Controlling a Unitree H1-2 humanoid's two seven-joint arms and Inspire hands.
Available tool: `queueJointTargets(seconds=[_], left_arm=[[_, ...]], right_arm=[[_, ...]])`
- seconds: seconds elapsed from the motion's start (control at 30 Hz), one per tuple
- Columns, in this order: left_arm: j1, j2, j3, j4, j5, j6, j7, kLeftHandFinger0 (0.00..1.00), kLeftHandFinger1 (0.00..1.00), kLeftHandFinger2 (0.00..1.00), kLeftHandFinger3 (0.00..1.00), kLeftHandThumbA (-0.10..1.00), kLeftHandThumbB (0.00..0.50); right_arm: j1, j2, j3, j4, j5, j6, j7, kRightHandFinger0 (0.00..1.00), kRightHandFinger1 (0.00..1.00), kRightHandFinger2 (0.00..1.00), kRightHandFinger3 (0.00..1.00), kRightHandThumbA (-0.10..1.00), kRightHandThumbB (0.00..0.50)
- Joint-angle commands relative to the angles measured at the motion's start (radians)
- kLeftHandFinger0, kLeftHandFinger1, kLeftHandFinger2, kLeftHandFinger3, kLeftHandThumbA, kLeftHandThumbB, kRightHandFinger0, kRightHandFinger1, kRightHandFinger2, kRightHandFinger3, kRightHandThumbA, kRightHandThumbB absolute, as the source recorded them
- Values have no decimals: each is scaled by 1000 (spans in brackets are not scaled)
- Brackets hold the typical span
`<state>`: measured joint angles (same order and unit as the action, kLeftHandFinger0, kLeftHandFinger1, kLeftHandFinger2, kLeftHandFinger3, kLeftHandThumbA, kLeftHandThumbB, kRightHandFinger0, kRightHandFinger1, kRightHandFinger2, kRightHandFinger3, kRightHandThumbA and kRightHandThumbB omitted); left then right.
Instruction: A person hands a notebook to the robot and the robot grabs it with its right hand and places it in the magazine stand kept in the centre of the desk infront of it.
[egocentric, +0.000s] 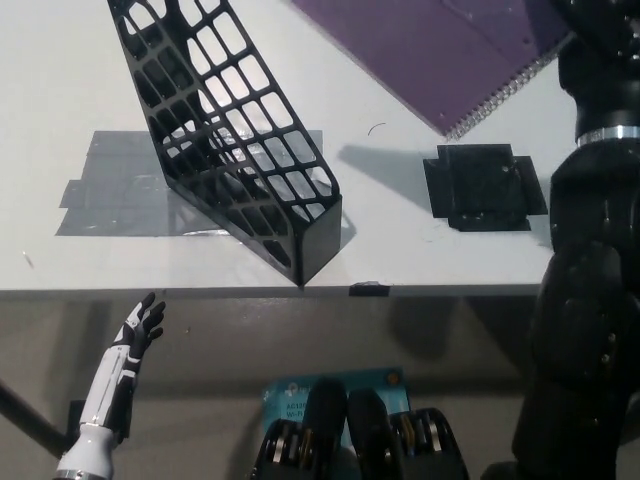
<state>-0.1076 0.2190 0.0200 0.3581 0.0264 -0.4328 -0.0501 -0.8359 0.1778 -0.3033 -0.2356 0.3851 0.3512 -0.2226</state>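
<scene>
- The purple notebook (440, 50) sits at one o'clock, above the tabletop (400, 250).
- The right hand is partly out of frame.
- The black magazine stand (225, 135) stands at eleven o'clock.
- The left hand (143, 325) rests at seven o'clock, fingers spread, empty.

Grey tape patch (120, 190) lies on my desk (60, 80). A black square patch (483, 187) sits well to its right (flat too).

Purple notebook (430, 50) to the right of black magazine stand (225, 140)
</scene>
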Motion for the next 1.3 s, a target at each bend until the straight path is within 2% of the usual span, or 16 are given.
queueJointTargets(seconds=[0.0,0.17,0.37,0.63,0.73,0.83,1.27], left_arm=[[-21,18,10,-15,1,-37,-3,1000,1000,1000,1000,1000,500],[-22,20,10,-17,-9,-37,-9,1000,1000,1000,1000,1000,500],[-27,23,6,-15,-1,-37,-8,1000,1000,1000,1000,1000,500],[-27,25,2,-18,8,-37,-3,1000,1000,1000,1000,1000,493],[-29,25,2,-19,4,-37,-6,1000,1000,1000,1000,1000,485],[-34,24,3,-16,-3,-37,-10,1000,1000,1000,1000,1000,498],[-31,27,0,-24,8,-37,-9,1000,1000,1000,1000,1000,484]], right_arm=[[-94,48,19,-50,39,-4,-49,0,0,0,0,1000,60],[-100,78,34,-28,34,-31,-48,0,0,0,0,1000,29],[-118,124,48,-16,26,-40,-76,0,0,0,0,1000,46],[-127,175,71,45,-10,-74,-103,0,0,0,0,1000,14],[-134,188,77,67,-25,-90,-115,0,0,0,0,1000,13],[-143,202,87,94,-34,-103,-127,0,0,0,0,1000,17],[-159,202,159,169,-33,-196,-222,0,0,0,0,1000,0]])
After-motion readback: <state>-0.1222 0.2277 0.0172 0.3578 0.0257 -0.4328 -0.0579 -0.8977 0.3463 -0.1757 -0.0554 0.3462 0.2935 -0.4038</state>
